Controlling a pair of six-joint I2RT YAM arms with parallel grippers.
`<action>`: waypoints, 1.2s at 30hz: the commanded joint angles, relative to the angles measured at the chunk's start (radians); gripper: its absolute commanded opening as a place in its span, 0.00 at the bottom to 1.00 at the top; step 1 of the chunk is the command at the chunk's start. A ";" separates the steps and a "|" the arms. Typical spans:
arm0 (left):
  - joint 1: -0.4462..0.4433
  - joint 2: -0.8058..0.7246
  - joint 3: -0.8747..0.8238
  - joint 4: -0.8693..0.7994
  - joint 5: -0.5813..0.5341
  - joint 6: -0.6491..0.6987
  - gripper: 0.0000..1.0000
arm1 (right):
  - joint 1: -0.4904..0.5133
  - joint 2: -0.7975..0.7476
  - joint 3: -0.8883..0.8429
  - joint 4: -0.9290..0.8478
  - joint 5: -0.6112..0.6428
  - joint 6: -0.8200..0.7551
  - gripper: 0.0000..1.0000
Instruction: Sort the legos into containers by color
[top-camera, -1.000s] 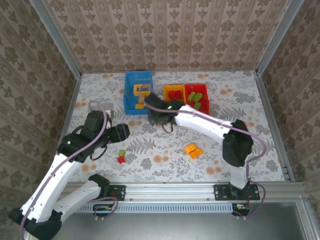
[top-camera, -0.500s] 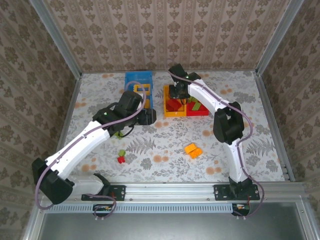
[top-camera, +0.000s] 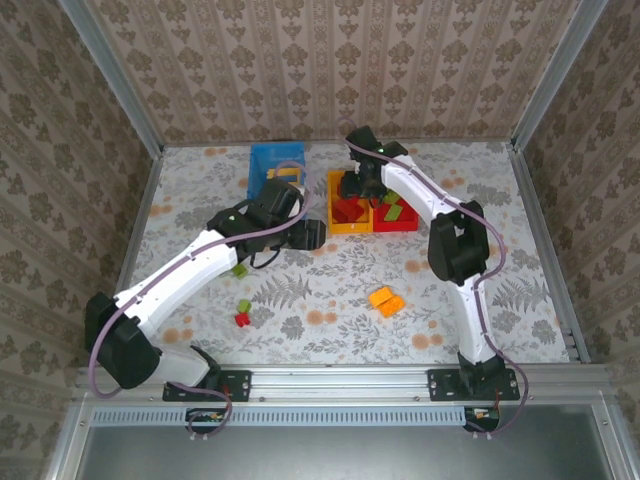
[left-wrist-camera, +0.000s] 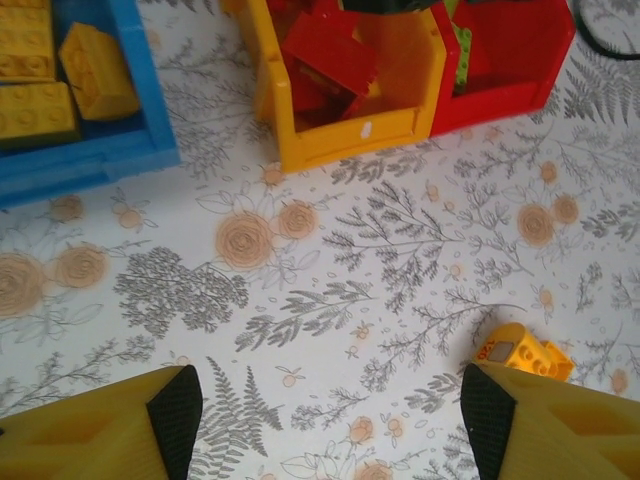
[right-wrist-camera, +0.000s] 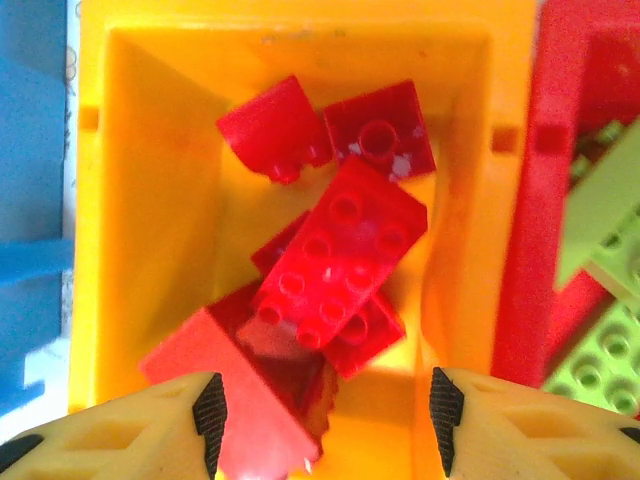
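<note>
My right gripper (right-wrist-camera: 327, 410) (top-camera: 353, 188) hangs open over the yellow-orange bin (right-wrist-camera: 110, 200) (top-camera: 345, 228), which holds several red bricks (right-wrist-camera: 340, 250). One red brick (right-wrist-camera: 240, 400) is blurred just beside the left finger. The red bin (right-wrist-camera: 530, 250) (top-camera: 397, 226) next to it holds lime green bricks (right-wrist-camera: 600, 260). My left gripper (left-wrist-camera: 330, 415) (top-camera: 312, 236) is open and empty over the bare table in front of the bins. A yellow-orange brick (left-wrist-camera: 520, 350) lies by its right finger. The blue bin (left-wrist-camera: 90, 160) (top-camera: 262, 158) holds yellow bricks (left-wrist-camera: 40, 70).
Loose bricks lie on the flowered table: an orange pair (top-camera: 386, 300) at middle right, a green one (top-camera: 240, 270) under the left arm, and a green and red pair (top-camera: 243, 315) nearer the front. Walls close in the table at the back and sides.
The left arm swung from the left side toward the middle, in front of the bins. The right gripper went from beside the blue bin to over the yellow-orange bin.
</note>
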 joint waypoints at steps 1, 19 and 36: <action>-0.026 0.048 0.024 0.016 0.115 0.105 0.74 | -0.001 -0.192 -0.097 0.014 -0.008 -0.020 0.60; -0.388 0.420 0.069 0.027 0.049 0.479 0.84 | -0.129 -1.129 -1.087 0.144 -0.340 0.221 0.86; -0.422 0.659 0.208 0.040 -0.018 0.541 0.82 | -0.233 -1.360 -1.112 -0.047 -0.380 0.301 0.87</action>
